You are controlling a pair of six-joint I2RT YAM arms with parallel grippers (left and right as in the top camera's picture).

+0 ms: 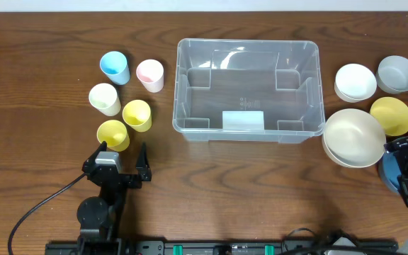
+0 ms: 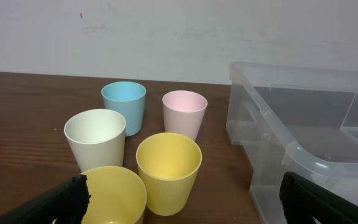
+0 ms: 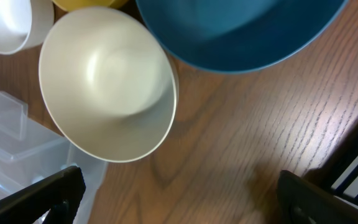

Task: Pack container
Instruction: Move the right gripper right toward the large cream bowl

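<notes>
Container (image 1: pixel 246 88) empty, centred on the surface (image 1: pixel 261 191), cups (image 1: pixel 137 115) left of it, bowls (image 1: pixel 354 134) right. Looks light, stiff, slick (walls may flex), best taken by the rim; left jaws spread, right jaws spread

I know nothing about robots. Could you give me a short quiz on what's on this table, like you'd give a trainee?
1. How many cups stand to the left of the container?
2. Which is nearest the left gripper? A a blue cup, B a pink cup, C a yellow cup.
3. True or false: a bowl already lies inside the container.

Key: 1. five; 2. C; 3. false.
</notes>
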